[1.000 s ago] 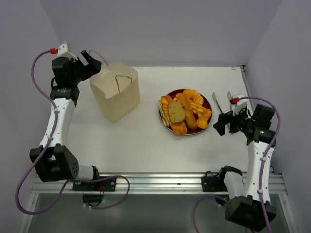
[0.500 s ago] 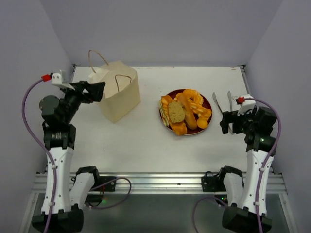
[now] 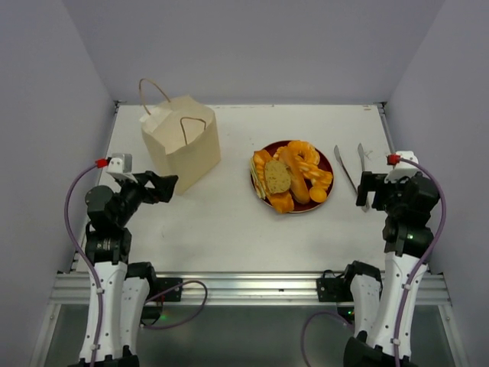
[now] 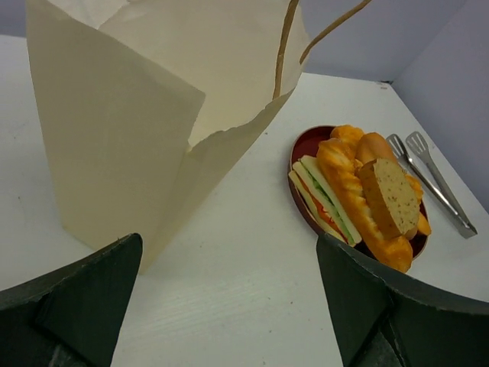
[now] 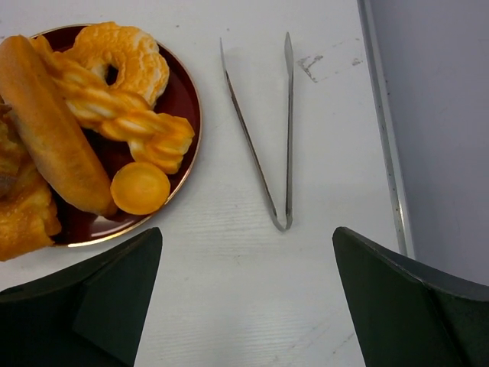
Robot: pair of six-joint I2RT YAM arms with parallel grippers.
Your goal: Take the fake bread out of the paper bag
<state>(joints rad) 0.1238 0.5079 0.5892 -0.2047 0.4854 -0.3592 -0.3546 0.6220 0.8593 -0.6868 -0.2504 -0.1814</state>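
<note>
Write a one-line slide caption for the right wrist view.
Open right gripper frames metal tongs lying beside, not touching, the red plate piled with fake bread.

- Paper bag: pale tan and boxy. It stands upright at about 10 o'clock on the desk, with thin brown loop handles.
- Fake bread: glossy orange-golden pieces heaped on a red plate, at 3 o'clock of the bag and apart from it.
- Ring doughnut at the heap's 1 o'clock, beside the braided loaf and long roll.
- Sandwich at its 9 o'clock edge, with the brown slice on top.
</note>
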